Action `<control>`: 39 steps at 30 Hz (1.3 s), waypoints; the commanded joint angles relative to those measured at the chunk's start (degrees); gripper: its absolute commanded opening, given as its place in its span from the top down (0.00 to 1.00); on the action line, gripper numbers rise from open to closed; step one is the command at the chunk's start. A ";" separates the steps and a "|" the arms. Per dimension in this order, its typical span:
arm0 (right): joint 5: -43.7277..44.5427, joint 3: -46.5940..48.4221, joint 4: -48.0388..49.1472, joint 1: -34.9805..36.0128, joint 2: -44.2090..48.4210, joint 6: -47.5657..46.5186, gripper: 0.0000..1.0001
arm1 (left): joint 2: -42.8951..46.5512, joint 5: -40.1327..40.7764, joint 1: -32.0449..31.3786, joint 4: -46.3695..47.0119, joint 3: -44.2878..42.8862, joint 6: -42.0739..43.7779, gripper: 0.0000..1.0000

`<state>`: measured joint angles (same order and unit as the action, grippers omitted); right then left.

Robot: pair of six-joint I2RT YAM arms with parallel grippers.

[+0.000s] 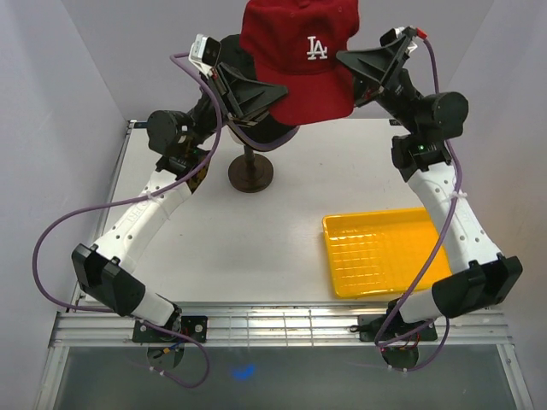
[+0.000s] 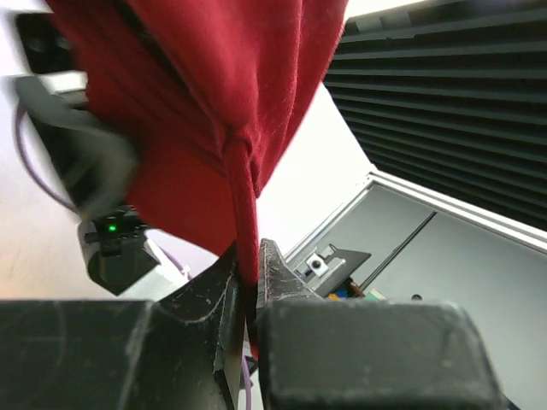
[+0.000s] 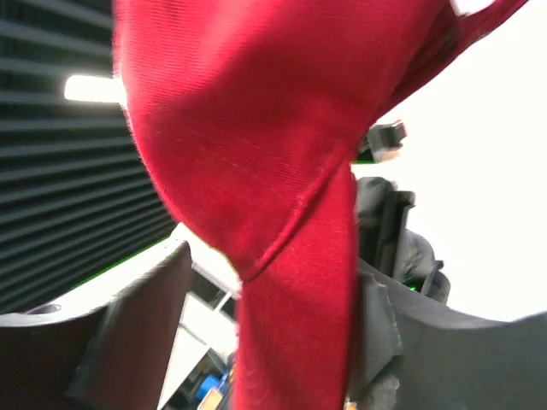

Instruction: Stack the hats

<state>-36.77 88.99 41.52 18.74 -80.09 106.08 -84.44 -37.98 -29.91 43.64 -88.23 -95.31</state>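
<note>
**Item: red LA cap** (image 1: pixel 299 60). It is held high over the far middle of the table (image 1: pixel 256 256), above the dark wooden stand (image 1: pixel 251 175). I have one arm on each side of it.

**Left gripper** (image 1: pixel 272 96): jaws closed to a sliver on a seam fold of the cap's red fabric (image 2: pixel 244 188). The left wrist view shows the pinch plainly (image 2: pixel 248 265).

**Right gripper** (image 1: pixel 349 61): a band of red cloth (image 3: pixel 291 342) hangs between its fingers (image 3: pixel 137 333). There is daylight on one side of the band, and this gripper is open, not gripping it.

**Risks, as I judge them**
- The left hold is on a thin fold only, so a jerk could pull it free.
- With the right side loose, the cap may swing or drop off-centre.
- Lowering blind could knock the stand or land the cap skewed.
- Pulling the arms apart once both grip could stretch the crown flat.

**Hidden or unclear**
- A dark rounded mass (image 1: pixel 267 133) sits under the cap on top of the stand. I cannot tell what it is or count any caps in it.
- The cap's brim cannot be made out in either wrist view.
- Both wrist views are partly covered by red cloth, with nothing of the target below.

**Also present:** yellow tray (image 1: pixel 385 252), near right, well apart from the stand.
</note>
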 commanded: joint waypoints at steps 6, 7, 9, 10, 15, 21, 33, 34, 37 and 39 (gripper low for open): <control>-0.31 26.38 -11.01 -0.20 -17.18 -0.62 0.14 | -10.55 3.52 3.01 -3.64 -18.09 0.29 1.00; -0.49 28.93 -13.02 -0.20 -20.25 -0.44 0.10 | -11.87 3.96 3.54 -4.34 -22.91 0.21 1.00; -0.67 32.20 -13.83 -0.02 -21.59 -0.44 0.02 | -15.81 4.66 4.24 -4.70 -27.07 -0.31 1.00; -0.58 31.86 -13.92 0.07 -21.59 -0.53 0.02 | -16.88 5.36 5.03 -4.61 -28.74 -1.19 1.00; -0.32 27.64 -12.95 -0.11 -20.89 -0.96 0.03 | -19.53 7.74 7.32 -3.03 -31.66 -3.13 1.00; 0.91 26.41 -13.83 -0.29 -20.98 -2.11 0.11 | -15.23 10.64 11.18 -2.77 -25.95 -1.72 1.00; 4.52 22.37 -21.81 -0.81 -17.12 -8.68 0.09 | -10.13 14.24 14.35 -5.84 -21.47 -0.76 1.00; 4.87 22.28 -23.31 -0.90 -16.76 -9.57 0.09 | -9.26 14.94 14.35 -8.37 -19.90 1.24 1.00; 6.71 22.37 -27.80 -0.99 -15.71 -12.99 0.07 | -5.39 17.41 14.35 -10.85 -17.08 4.07 1.00; 7.51 23.24 -29.65 -0.99 -15.70 -13.97 0.03 | -4.59 17.76 14.35 -11.99 -15.84 4.86 1.00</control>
<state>-31.46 110.78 14.57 18.00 -99.24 96.66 -94.24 -23.24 -15.75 32.93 -104.64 -93.82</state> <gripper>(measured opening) 0.958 0.181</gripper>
